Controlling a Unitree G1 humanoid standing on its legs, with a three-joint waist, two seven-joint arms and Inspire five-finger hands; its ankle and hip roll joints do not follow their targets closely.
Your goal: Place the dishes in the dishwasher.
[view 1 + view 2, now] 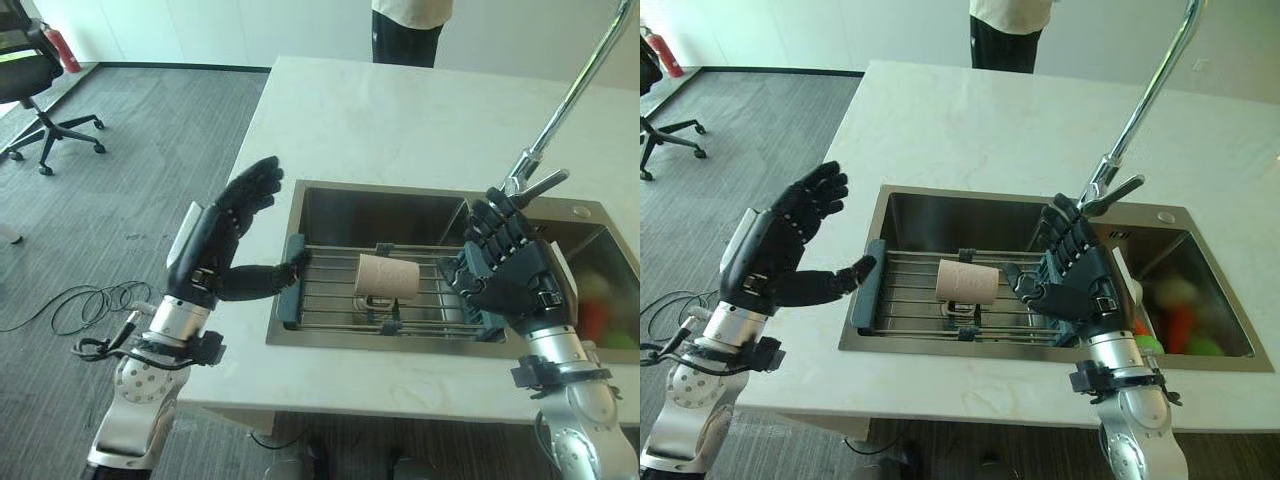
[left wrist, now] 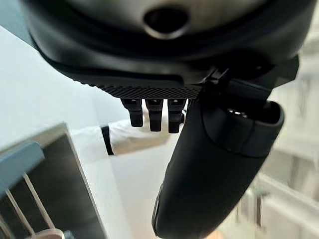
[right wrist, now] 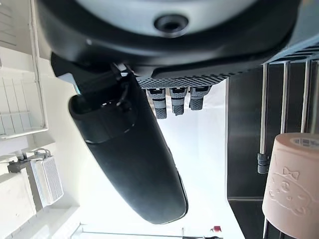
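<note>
Both hands open and empty at either end of the sink rack.

The left hand (image 1: 225, 235) hangs at 9 o'clock of the wire rack (image 1: 330, 290), fingers straight, thumb reaching its end, holding nothing. A pinkish cup (image 1: 386, 278) lies on its side mid-rack over the sink (image 1: 330, 205). At 3 o'clock, the right hand (image 1: 512, 265) is spread, empty, below the faucet (image 1: 575, 90).

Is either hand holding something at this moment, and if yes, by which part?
Nothing is held. The left hand and right hand are both open, on either side of the pink cup, which lies on the sink rack.
</note>
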